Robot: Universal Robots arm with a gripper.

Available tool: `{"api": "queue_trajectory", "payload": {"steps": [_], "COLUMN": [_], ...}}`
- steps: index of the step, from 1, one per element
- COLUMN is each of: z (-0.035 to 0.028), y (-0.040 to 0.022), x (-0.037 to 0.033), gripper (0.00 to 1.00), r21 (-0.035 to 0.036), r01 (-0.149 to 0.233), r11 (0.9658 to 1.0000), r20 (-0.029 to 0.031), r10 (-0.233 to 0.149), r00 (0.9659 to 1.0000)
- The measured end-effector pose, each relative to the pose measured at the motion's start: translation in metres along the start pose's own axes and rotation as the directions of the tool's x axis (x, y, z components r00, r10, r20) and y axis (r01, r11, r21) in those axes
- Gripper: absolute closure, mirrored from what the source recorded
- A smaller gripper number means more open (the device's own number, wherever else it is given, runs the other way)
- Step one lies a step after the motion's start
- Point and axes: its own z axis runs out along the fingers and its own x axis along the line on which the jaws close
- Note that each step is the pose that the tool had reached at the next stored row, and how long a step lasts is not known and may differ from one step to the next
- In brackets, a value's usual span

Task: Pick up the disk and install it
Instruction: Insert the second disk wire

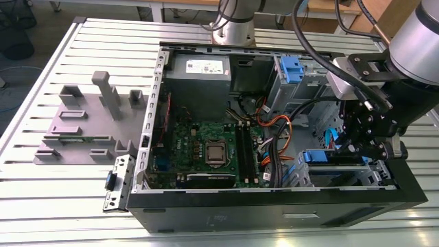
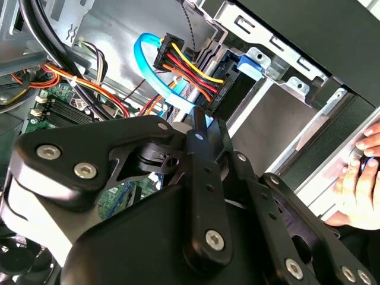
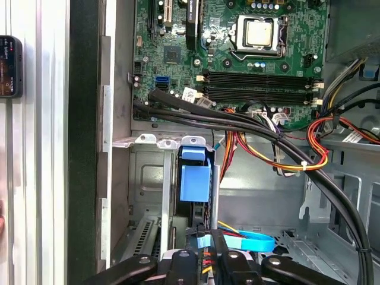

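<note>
Open computer case [image 1: 274, 203] — disk [image 3: 195, 181] seated just beyond claw [image 3: 205, 261]

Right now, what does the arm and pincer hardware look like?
The arm is a silver-grey cylindrical tube with black cables looped along it. The pincer is matte black, built of angular linkage plates joined by silver screw heads, seen in both wrist views.

I see my gripper [image 1: 367, 146] at the top of the drive bay at the exterior view's right end of the open computer case [image 1: 274, 206]. Orange and black cables [image 1: 274, 136] cross the space beside it. The motherboard [image 1: 205, 144] area lies open from above. A person's hands are at the table edge.
</note>
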Motion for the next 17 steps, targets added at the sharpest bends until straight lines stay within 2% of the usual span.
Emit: {"api": "queue_trajectory", "payload": {"steps": [5,6,7,8,17], "z": [-0.0001,-0.0002,-0.0002,-0.0003,-0.0019], "y": [0.0000,0.0000,0.0000,0.0000,-0.0001], "x": [0.0000,0.0000,0.0000,0.0000,0.0000], "gripper": [0.78,0.84,0.84,0.89,0.89], "r21": [0.0000,0.0000,0.0000,0.0000,0.0000], "r01": [0.000,0.000,0.000,0.000,0.000], "r11": [1.0000,1.0000,1.0000,1.0000,1.0000], "r20": [0.0000,0.0000,-0.0001,-0.0001,0.0000], "r10": [0.000,0.000,0.000,0.000,0.000], "r00": [1.0000,1.0000,1.0000,1.0000,1.0000]}}
